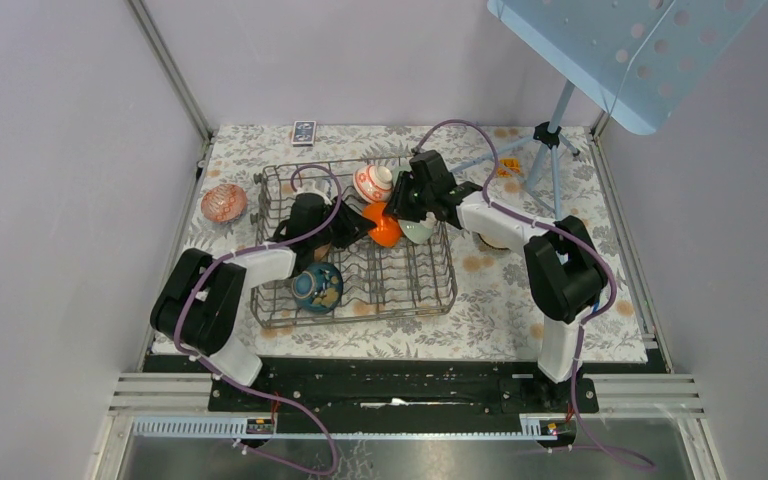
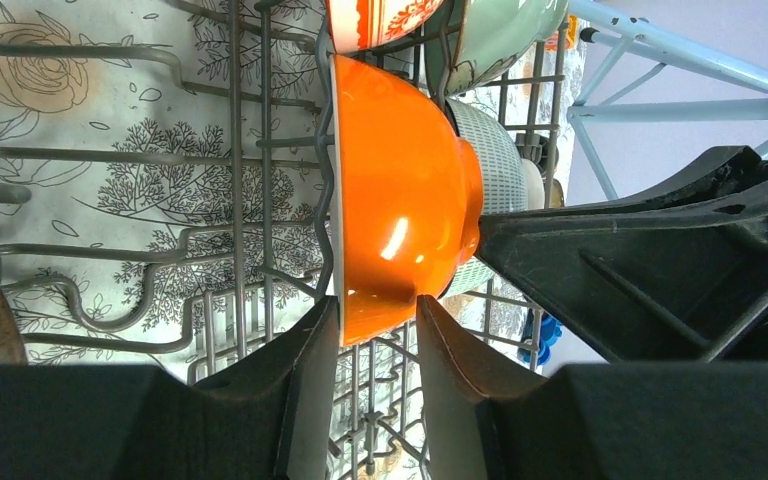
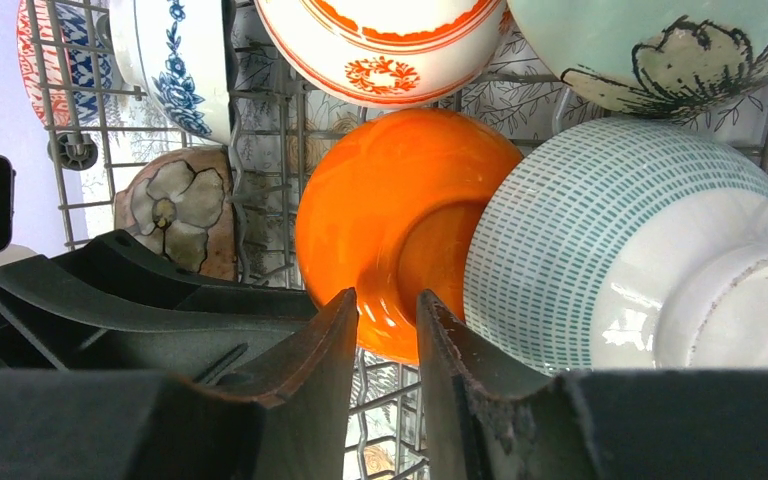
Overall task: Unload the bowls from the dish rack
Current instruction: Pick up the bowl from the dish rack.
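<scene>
Two grippers on one orange bowl

Both arms are over the dish rack [image 1: 400, 270], which sits on the left half of the desk with its long sides parallel to the near edge. The orange bowl [image 2: 400, 190] stands on edge among the tines in the rack's far right part, between the two grippers.

The left gripper [image 2: 378, 325] meets it from the left-edge side. Its jaws are partly open around the bowl's rim, one finger inside the bowl and the other against the outer wall. The right gripper [image 3: 386, 320] meets it from the right-edge side. Its fingers sit either side of the bowl's foot and orange fills the narrow gap, but I cannot tell whether they actually press on it.

A white bowl with green dashes [image 3: 610, 230] stands just beside the orange one, toward the right edge. A red-and-white bowl [image 1: 373, 183] sits in the rack nearer the far edge, and a pale green bowl [image 3: 660, 40] is next to it. A blue bowl [image 1: 317, 286] lies near the rack's near left corner. Outside the rack, a pink bowl [image 1: 224, 203] rests on the desk near the left edge, beside the rack's far left corner.
</scene>
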`<move>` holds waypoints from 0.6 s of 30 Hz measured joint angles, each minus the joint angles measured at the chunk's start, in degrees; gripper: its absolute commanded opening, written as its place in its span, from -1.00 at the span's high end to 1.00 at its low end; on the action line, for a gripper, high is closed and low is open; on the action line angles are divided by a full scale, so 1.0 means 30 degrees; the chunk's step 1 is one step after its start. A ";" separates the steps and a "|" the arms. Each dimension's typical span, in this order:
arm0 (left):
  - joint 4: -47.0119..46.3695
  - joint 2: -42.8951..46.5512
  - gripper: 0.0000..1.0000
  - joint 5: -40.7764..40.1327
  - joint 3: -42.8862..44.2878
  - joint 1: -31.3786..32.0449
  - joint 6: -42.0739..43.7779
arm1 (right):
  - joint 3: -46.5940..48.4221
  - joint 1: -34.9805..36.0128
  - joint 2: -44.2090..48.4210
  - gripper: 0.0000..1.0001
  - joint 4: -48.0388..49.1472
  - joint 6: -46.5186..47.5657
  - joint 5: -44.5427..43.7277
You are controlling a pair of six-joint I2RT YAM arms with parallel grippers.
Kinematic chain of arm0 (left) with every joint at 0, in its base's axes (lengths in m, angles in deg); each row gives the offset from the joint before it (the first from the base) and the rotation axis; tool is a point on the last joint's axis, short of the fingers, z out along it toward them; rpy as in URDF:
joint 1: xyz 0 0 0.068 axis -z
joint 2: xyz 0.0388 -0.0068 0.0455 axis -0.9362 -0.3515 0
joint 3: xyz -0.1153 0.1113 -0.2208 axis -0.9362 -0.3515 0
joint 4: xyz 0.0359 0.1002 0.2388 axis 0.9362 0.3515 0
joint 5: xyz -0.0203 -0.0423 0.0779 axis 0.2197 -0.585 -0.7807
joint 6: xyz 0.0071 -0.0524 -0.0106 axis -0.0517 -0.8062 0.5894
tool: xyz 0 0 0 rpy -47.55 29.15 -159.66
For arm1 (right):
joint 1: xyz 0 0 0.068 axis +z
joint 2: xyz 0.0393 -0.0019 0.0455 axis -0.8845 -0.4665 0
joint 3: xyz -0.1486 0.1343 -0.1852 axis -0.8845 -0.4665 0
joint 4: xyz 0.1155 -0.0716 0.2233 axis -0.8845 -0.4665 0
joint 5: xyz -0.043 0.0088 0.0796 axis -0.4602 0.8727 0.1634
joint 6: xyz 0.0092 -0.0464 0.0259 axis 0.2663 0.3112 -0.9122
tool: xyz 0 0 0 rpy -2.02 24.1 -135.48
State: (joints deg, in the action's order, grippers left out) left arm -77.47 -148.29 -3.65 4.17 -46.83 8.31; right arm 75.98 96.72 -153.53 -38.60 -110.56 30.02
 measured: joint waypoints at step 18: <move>-0.1494 -0.0007 0.09 0.0284 -0.0612 -0.0036 -0.0182 | 0.0000 -0.0262 0.0000 0.43 0.0364 -0.0284 0.0874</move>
State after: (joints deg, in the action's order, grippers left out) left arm -81.96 -148.31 -2.80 2.34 -46.94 7.76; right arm 75.98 95.93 -153.53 -37.51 -111.42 32.64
